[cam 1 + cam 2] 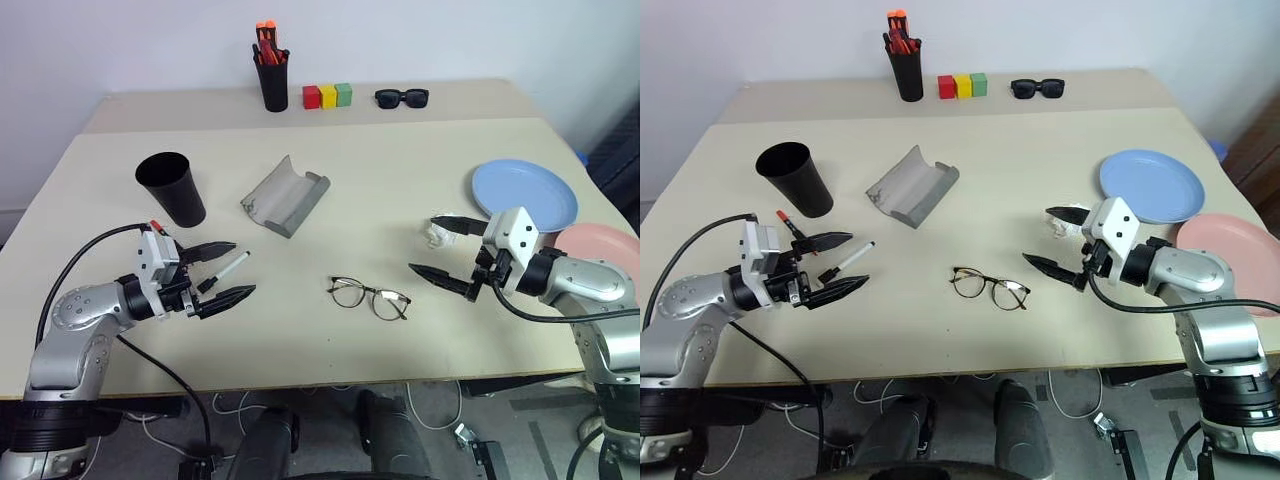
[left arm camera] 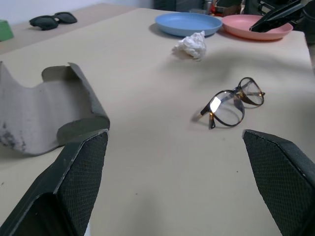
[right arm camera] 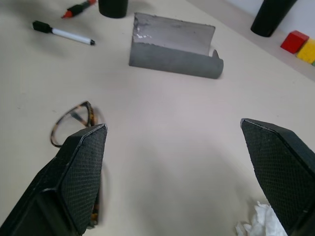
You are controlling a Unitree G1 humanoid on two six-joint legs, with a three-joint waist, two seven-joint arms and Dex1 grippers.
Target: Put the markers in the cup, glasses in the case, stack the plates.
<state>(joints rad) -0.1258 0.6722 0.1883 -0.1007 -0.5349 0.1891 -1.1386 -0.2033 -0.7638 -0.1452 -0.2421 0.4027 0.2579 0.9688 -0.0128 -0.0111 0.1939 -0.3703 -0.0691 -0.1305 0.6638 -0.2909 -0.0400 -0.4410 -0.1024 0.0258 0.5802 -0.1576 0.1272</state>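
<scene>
My left gripper (image 1: 244, 268) hangs open over the table's near left. The white marker with a black cap (image 1: 224, 271) lies on the table below its fingers. The red-capped marker (image 1: 788, 224) is partly hidden behind that hand. Just beyond stands the black cup (image 1: 172, 187), upright and empty. The grey case (image 1: 285, 195) lies open at mid-table. The wire-frame glasses (image 1: 368, 296) rest folded near the front edge, between the two hands. On the right my right gripper (image 1: 422, 243) is open and holds nothing. The blue plate (image 1: 525, 193) and the pink plate (image 1: 610, 240) lie side by side behind it.
A crumpled white tissue (image 1: 436, 236) lies by the right gripper's upper finger. On the rear table stand a black pot of orange-red pens (image 1: 271, 75), three coloured blocks (image 1: 327, 96) and black sunglasses (image 1: 402, 97).
</scene>
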